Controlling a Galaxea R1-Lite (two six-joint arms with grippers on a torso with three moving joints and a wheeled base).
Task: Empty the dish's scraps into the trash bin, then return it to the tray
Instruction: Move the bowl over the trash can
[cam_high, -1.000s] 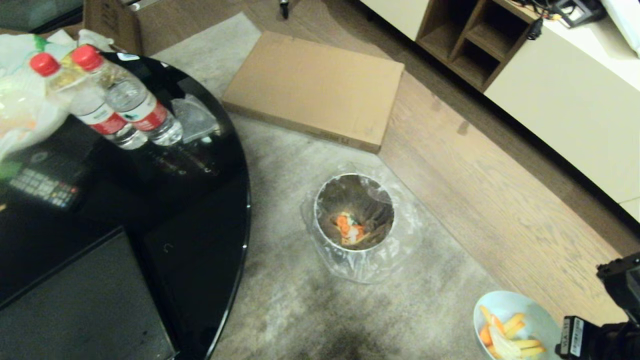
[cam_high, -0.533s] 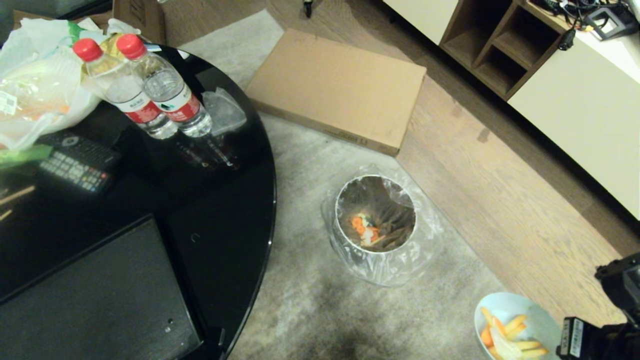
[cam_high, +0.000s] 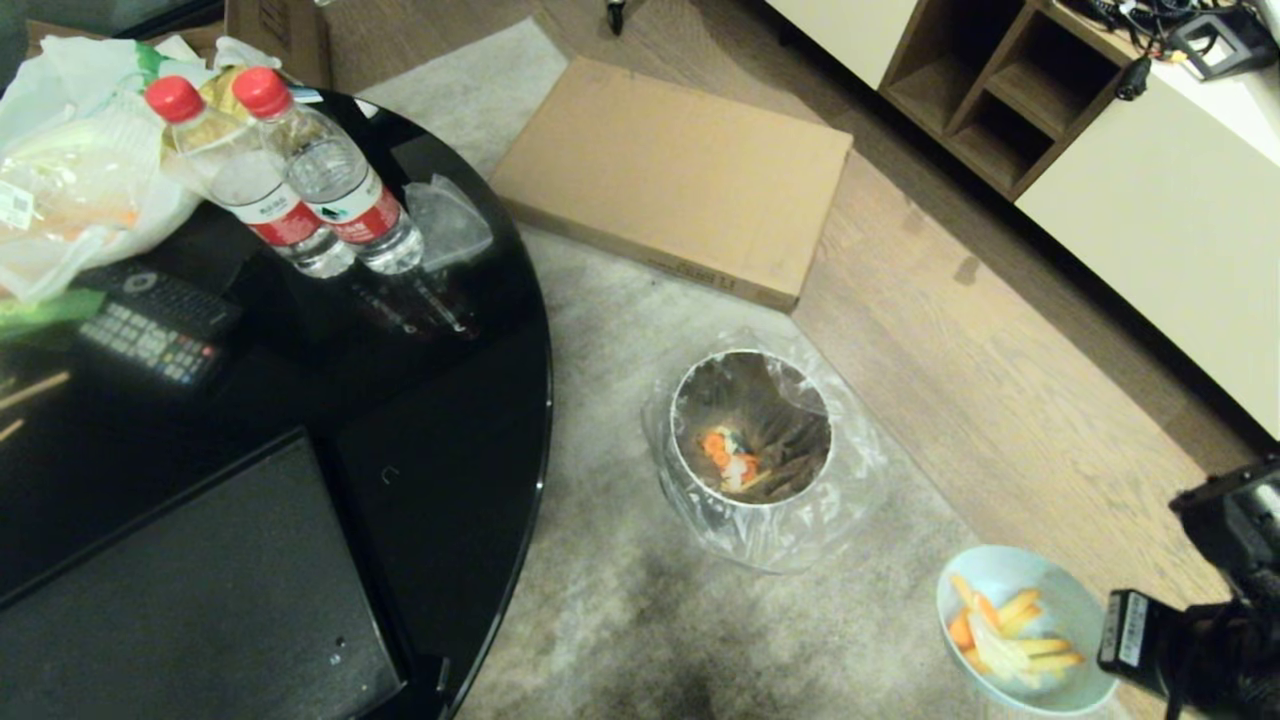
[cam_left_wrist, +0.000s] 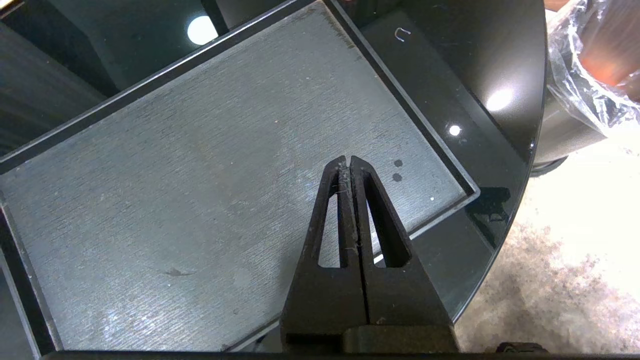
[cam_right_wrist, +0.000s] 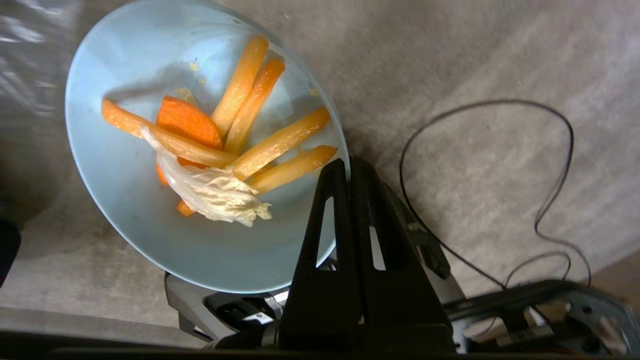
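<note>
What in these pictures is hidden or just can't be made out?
- Head view: the right gripper and the dish are partly cut off by the picture's edge.
- Head view: the labels on the two bottles are too small to read.
- Head view: how full the trash bin is; its depths are too dark.
- Right wrist view: the dish rim behind the right gripper's fingers.
- Left wrist view: the tray's far corners are cut off.

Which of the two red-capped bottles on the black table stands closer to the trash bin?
The bottle with the teal mark on its label: it stands on the bin's side of its twin, which is next to the white plastic bag.
</note>
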